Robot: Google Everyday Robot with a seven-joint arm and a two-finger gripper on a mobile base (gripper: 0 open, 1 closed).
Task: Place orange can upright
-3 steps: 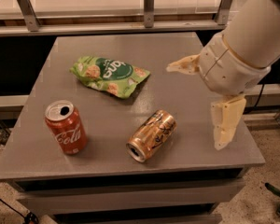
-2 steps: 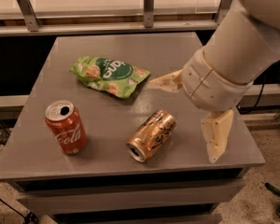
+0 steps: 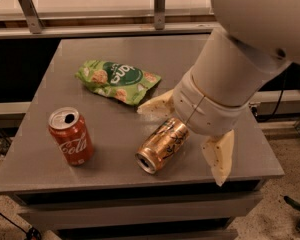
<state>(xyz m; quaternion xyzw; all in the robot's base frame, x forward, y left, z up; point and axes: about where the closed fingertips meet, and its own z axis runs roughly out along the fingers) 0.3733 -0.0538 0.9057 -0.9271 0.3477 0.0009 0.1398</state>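
Note:
The orange can (image 3: 162,145) lies on its side on the grey table (image 3: 115,134), its silver top toward the front left edge. It is copper-orange with black cursive lettering. My gripper (image 3: 187,136) hovers over the can's far right end, open, with one cream finger (image 3: 157,103) behind the can and the other finger (image 3: 219,155) to its right near the table's front right corner. The fingers straddle the can without touching it. The large white arm does not hide the can's rear end.
A red cola can (image 3: 71,135) stands upright at the front left. A green snack bag (image 3: 118,80) lies flat in the middle, just behind the gripper's rear finger. A metal rail runs along the far side beyond the table.
The arm has swung left and down from the table's right edge; the open fingers now straddle the orange can's right end. The cans and bag have not moved.

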